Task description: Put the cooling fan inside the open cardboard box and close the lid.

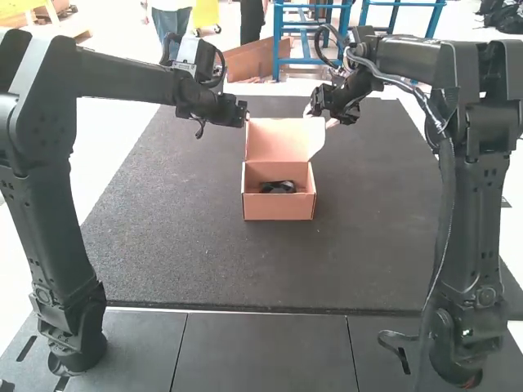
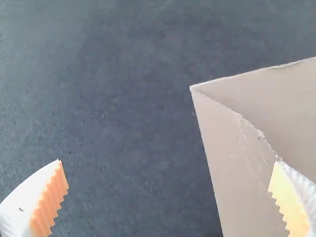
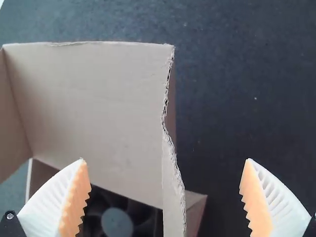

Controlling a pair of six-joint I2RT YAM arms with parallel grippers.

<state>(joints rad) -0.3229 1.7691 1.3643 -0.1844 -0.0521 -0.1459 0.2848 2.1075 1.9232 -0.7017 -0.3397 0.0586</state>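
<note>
Already the cooling fan lies at the bottom of the cardboard box, which stands in the middle of the dark mat on the desk. The first half of the task looks done, and only the closing remains. The lid stands upright at the box's far side, its side flaps angled forward. Both arms hang at its upper corners, probably so each can press a corner forward and down.

The left tool is at the lid's left corner, with its jaws spread wide and nothing held. In its wrist view one orange pad lies over the cardboard edge, though I cannot tell whether it touches.

The right tool is at the right corner, less widely open and empty. In its wrist view the jaws straddle the lid's ragged flap edge, and the fan shows below.
</note>
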